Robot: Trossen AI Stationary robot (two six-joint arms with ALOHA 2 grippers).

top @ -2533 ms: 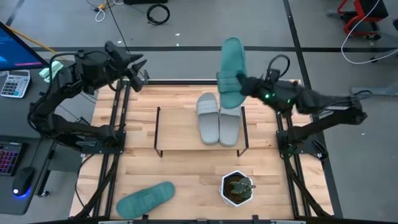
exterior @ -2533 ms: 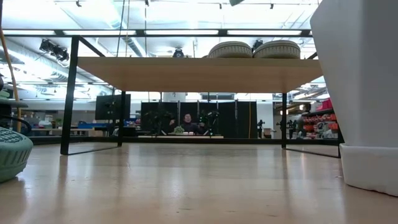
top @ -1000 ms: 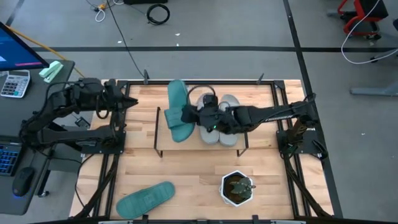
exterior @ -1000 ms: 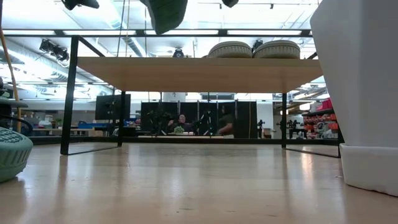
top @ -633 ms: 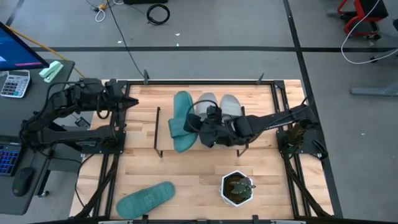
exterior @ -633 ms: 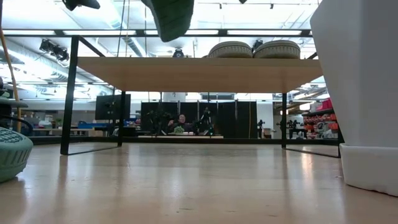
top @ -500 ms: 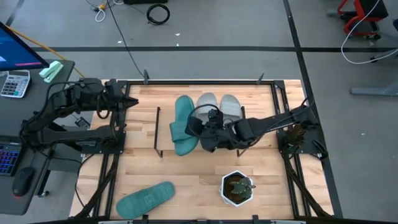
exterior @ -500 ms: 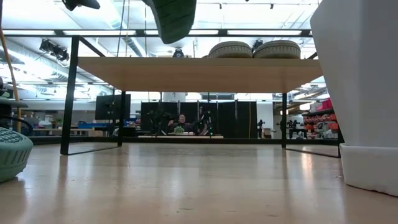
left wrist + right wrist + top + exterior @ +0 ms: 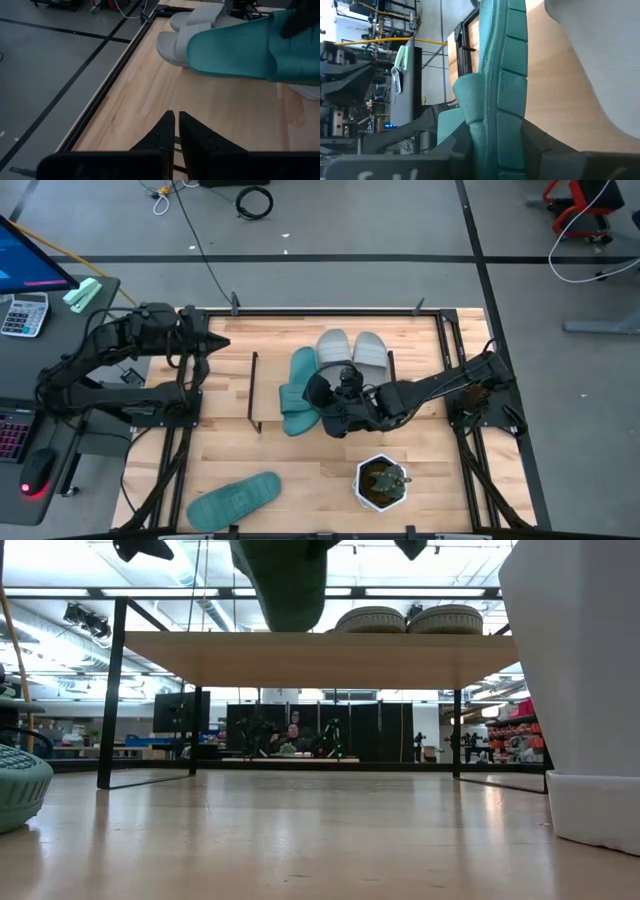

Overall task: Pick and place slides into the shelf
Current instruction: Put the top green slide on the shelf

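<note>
You're in what looks like a robotics lab: a framed wooden table (image 9: pixel 225 450) on grey concrete floor (image 9: pixel 330 225), loose cables (image 9: pixel 253 200), a monitor (image 9: pixel 25 260), and distant equipment racks (image 9: pixel 180 715).

Overhead looks straight down, low camera level across; both share the shelf (image 9: pixel 322 385).
</note>
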